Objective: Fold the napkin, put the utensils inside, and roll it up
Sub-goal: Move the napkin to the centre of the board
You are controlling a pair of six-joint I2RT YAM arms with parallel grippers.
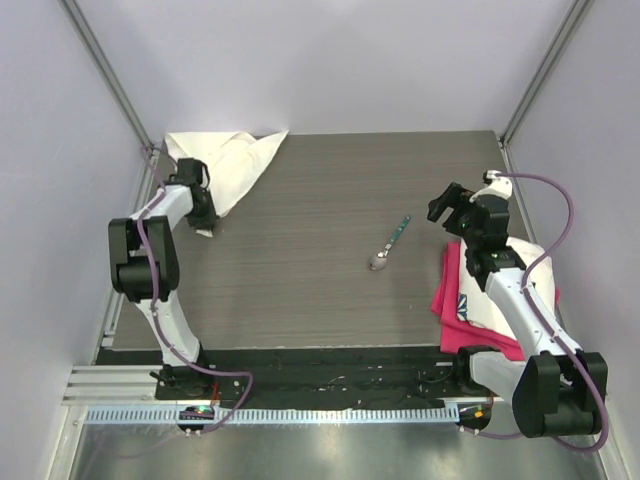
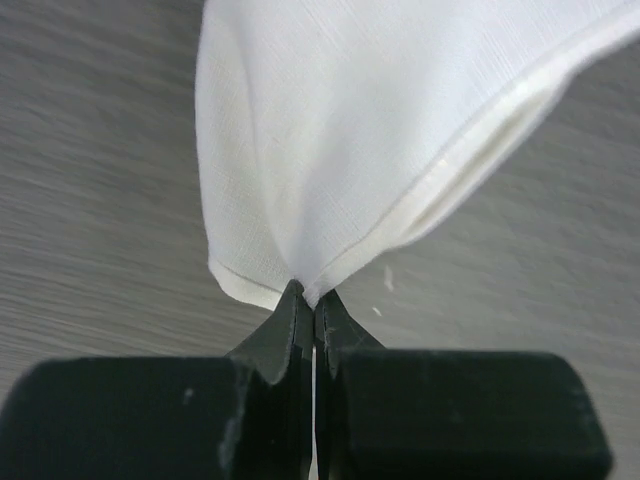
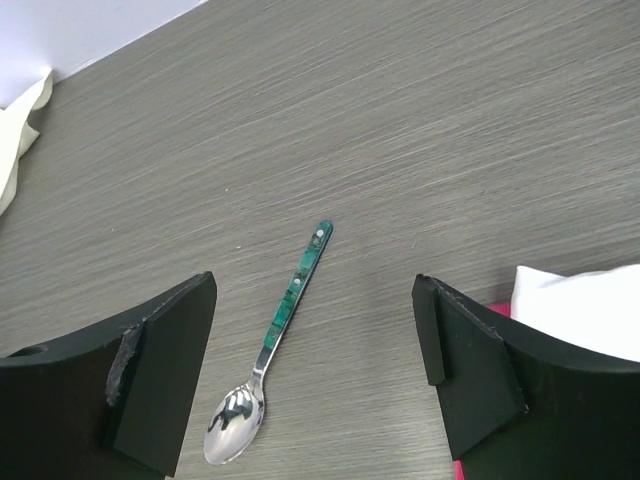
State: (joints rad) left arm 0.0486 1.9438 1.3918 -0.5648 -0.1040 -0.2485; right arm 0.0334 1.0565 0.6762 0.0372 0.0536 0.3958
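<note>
The cream-white napkin [image 1: 235, 160] lies bunched in the table's far left corner. My left gripper [image 1: 205, 226] is shut on its near corner. In the left wrist view the black jaws [image 2: 312, 296] meet on a pinch of the napkin [image 2: 350, 130], which rises folded beyond them. A spoon [image 1: 389, 244] with a silver bowl and teal handle lies right of the table's middle. My right gripper [image 1: 452, 206] hovers open, to the right of the spoon. In the right wrist view the spoon [image 3: 275, 340] lies on the table below, between the wide-apart fingers [image 3: 470, 360], untouched.
A pink cloth [image 1: 449, 300] lies at the right edge under the right arm, with a folded white cloth [image 1: 487, 306] on top. A corner of that white cloth [image 3: 580, 310] shows in the right wrist view. Pale walls enclose the table on three sides.
</note>
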